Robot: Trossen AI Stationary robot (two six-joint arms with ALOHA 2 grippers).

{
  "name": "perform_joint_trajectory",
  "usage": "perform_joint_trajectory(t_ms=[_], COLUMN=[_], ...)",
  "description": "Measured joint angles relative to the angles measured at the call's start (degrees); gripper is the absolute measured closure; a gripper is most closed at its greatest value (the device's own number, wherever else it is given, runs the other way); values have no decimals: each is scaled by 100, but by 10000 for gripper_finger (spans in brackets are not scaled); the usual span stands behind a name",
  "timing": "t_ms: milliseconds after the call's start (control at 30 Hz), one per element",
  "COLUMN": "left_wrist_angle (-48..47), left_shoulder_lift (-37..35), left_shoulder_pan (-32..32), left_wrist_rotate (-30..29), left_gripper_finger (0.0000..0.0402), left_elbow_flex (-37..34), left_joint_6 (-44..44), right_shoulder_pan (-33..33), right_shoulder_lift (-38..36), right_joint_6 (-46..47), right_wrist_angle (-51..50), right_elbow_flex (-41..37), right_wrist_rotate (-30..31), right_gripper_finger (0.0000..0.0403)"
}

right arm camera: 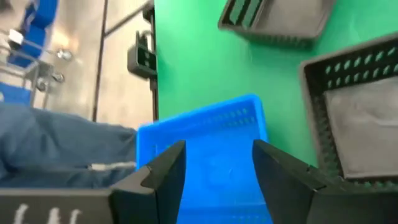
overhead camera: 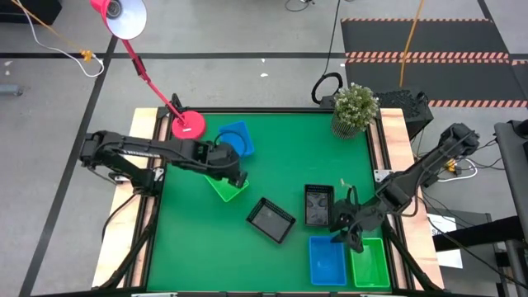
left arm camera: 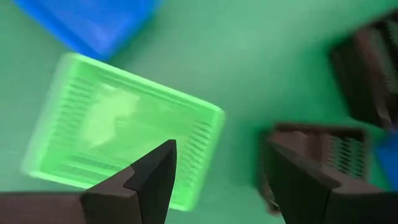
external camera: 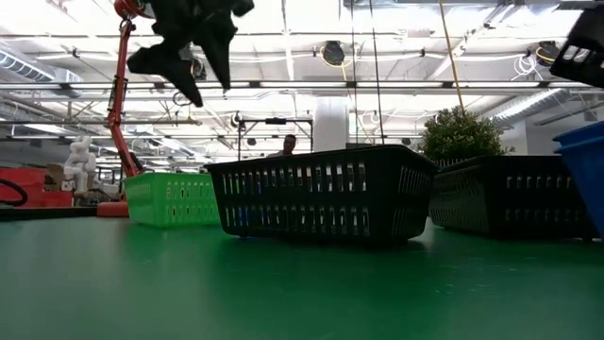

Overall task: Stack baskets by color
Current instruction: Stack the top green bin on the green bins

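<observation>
A green basket [overhead camera: 227, 190] rests on its base on the green table at centre left. My left gripper [overhead camera: 238, 176] hangs open above it, and the left wrist view shows the basket [left arm camera: 124, 124] below the spread fingers [left arm camera: 155, 180]. A blue basket [overhead camera: 237, 139] lies farther back. Two black baskets [overhead camera: 271, 219] [overhead camera: 318, 205] stand mid-table. At the near right a blue basket [overhead camera: 327, 260] and a green basket [overhead camera: 369, 262] sit side by side. My right gripper [overhead camera: 351, 238] hovers open over that blue basket [right arm camera: 205, 155], touching nothing.
A pink lamp base [overhead camera: 188, 125] with its red pole stands at the far left corner, close to the far blue basket. A potted plant [overhead camera: 356, 107] occupies the far right corner. Wooden rails [overhead camera: 394, 140] edge the table. A person's leg [right arm camera: 50, 143] shows beyond the near edge.
</observation>
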Motion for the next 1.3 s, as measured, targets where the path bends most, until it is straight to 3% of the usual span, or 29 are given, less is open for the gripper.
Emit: perform_joint_trajectory(t_ms=[200,433,700,833,967,1167,1300], left_wrist_angle=[671,600,112,-397,-870,-923,-923], left_shoulder_lift=[116,262,297,241,254,247,247], left_shoulder_pan=[-579,-1236,-1529,-1295,-778,169,763], left_wrist_rotate=[109,101,80,156,421,664,667], left_gripper_finger=[191,246,254,239,196,129,116], left_elbow_flex=[-61,-76,-61,-63,-63,-63,-63], left_joint_6=[-326,-1330,-2070,-1869,-1227,-19,565], right_shoulder_pan=[-423,-1015,-1445,-1480,-1478,-1539,-1590], right_shoulder_lift=[-389,-679,-780,-795,-795,-863,-983], right_joint_6=[-15,-347,-791,-713,-635,-300,119], right_wrist_angle=[-12,-18,5,2,-79,-168,-183], right_elbow_flex=[0,0,0,0,0,0,0], right_wrist_rotate=[-17,-17,-36,-159,-183,-305,-349], right_gripper_finger=[222,222,222,222,222,222,222])
